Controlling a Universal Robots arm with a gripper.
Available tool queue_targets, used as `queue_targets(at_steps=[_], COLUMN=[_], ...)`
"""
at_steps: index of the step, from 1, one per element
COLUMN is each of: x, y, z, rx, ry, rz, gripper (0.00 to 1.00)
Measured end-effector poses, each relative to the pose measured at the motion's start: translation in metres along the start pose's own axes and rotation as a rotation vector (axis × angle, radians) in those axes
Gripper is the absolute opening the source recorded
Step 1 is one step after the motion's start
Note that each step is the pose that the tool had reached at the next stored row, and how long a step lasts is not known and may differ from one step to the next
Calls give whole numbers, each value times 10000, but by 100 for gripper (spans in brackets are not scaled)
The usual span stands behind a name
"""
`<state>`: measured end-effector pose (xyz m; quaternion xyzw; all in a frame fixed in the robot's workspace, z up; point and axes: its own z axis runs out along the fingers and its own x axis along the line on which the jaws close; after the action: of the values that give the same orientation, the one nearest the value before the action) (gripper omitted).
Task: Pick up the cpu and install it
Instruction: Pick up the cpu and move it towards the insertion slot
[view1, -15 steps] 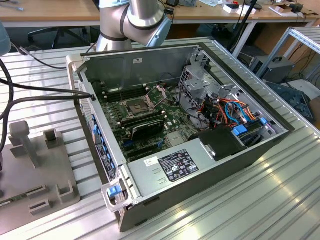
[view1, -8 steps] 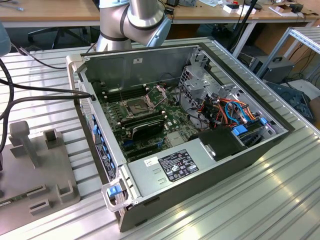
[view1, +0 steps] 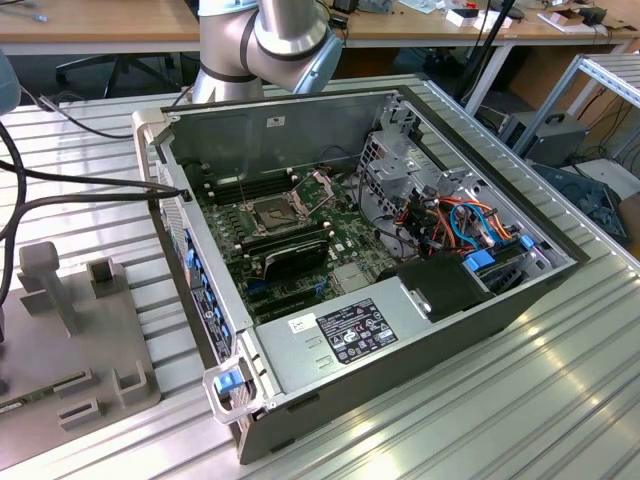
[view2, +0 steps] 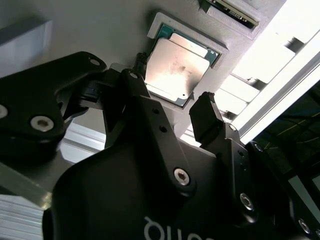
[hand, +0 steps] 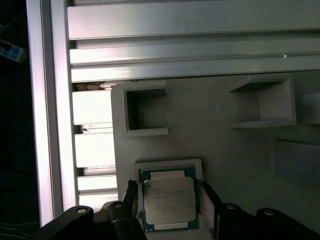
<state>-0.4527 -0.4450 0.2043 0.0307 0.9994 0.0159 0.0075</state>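
Over the grey fixture (hand: 240, 165), your gripper (hand: 168, 187) straddles the cpu (hand: 167, 202), which lies flat in its pocket; fingers (view2: 205, 112) apart, not yet clamped. Pick-up step, I'd judge; install untouched. Grip needs pads square on opp. chip edges, no tilt. Fixture sits on a slatted alu table (view1: 560, 400) beside the open PC case (view1: 290, 130); desks (view1: 100, 20) behind.
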Motion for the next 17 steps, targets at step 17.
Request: queue_targets(at_steps=[17], x=[0], y=[-2], z=[29], rx=[1], ry=[8], rz=[-240], gripper=[62])
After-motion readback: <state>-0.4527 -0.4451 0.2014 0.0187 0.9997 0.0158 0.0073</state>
